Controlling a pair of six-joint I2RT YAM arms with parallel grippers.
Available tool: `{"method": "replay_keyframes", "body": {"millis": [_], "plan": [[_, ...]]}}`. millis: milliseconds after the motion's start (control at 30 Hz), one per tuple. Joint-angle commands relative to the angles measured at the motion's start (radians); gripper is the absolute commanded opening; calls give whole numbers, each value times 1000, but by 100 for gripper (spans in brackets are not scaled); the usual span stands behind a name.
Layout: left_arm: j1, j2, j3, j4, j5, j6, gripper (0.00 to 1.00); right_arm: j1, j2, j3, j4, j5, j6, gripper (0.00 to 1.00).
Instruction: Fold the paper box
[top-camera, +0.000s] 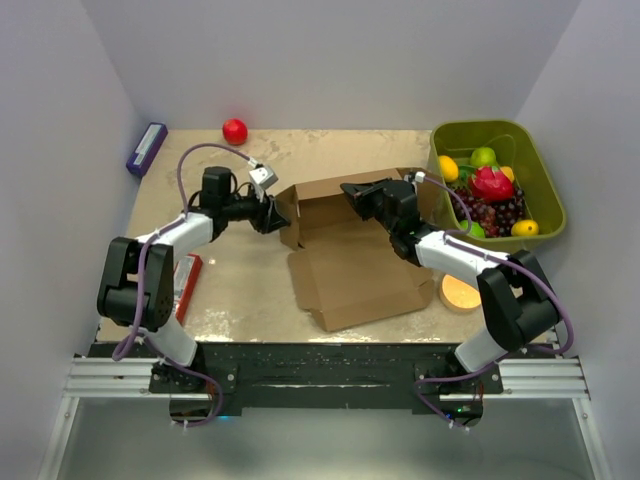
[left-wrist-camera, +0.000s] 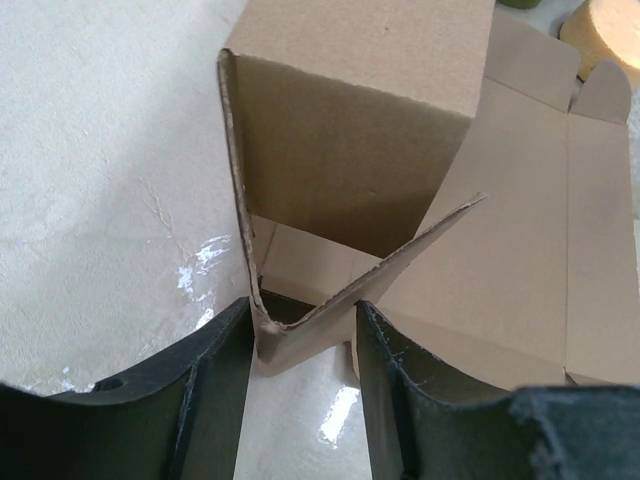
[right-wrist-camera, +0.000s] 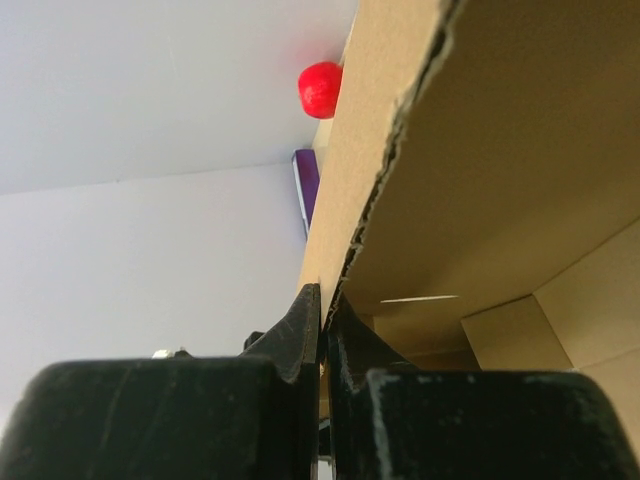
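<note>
Bracketing paper box (top-camera: 355, 275) from both sides, middle of table (top-camera: 240, 290).
right gripper (right-wrist-camera: 322, 300) clenched on far wall (right-wrist-camera: 480, 180); left gripper (left-wrist-camera: 300, 322) jaws apart, straddling left corner flap (left-wrist-camera: 400, 260), box straight ahead of it.

I am counting one box (top-camera: 350, 265), lying between two grippers: the left gripper (top-camera: 272, 216) and the right gripper (top-camera: 352, 190). Beyond the left fingers (left-wrist-camera: 215, 400) I am seeing one ball (top-camera: 235, 131) and, further left, one purple pack (top-camera: 147, 148). Behind those fingers one red pack (top-camera: 187, 280) is lying. Right of the right fingers (right-wrist-camera: 290, 340) one bin (top-camera: 543, 190) is holding three lemons (top-camera: 447, 168), two limes (top-camera: 484, 156), one red fruit (top-camera: 492, 184) and one grape bunch (top-camera: 490, 213). Behind the right fingers one disc (top-camera: 460, 292) is sitting.
</note>
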Motion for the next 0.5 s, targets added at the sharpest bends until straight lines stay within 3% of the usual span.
{"method": "replay_keyframes", "body": {"millis": [0,300,467], "plan": [[-71,-58,9,-16,-38,33,48,10,2,-10,-57,15,-34,0],[-115,-94,-6,4,-136,-17,44,8,2,-5,-63,27,-35,0],[-164,-92,-10,-8,-258,-19,44,8,4,-2,-67,30,-35,0]]}}
